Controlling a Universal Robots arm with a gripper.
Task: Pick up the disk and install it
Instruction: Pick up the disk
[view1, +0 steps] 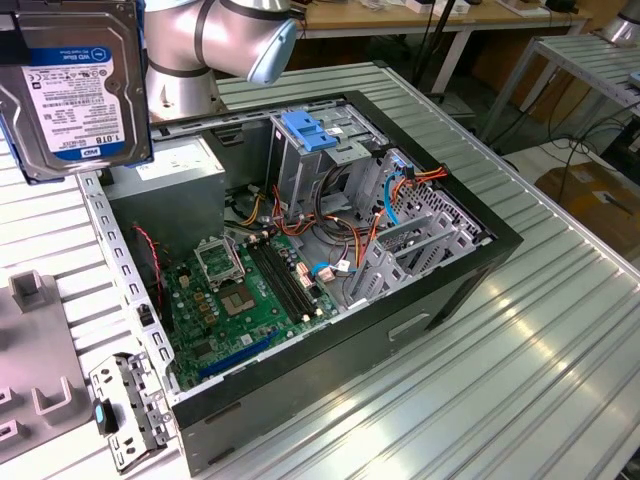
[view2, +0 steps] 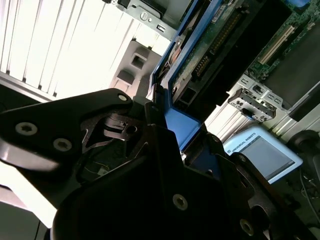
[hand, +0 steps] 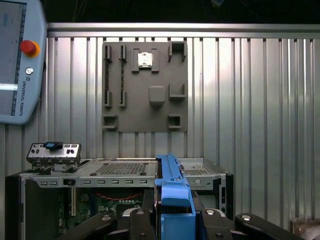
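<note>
The hard drive (view1: 75, 90) is gripped by its blue rails (hand: 172, 185) between the fingers (hand: 148, 205), with the open computer case (view1: 400, 330) beyond them. A skewed hold could see it jammed at the drive cage (view1: 300, 165).

Ribbed metal table (view1: 540, 330), wooden desks (view1: 380, 14) behind, poss. cardboard box (view1: 590, 195).

There are one disk (view1: 75, 85), one computer case (view1: 330, 370), one drive cage (view1: 296, 172), one grey plate (hand: 145, 90), one pendant (hand: 15, 65).
</note>
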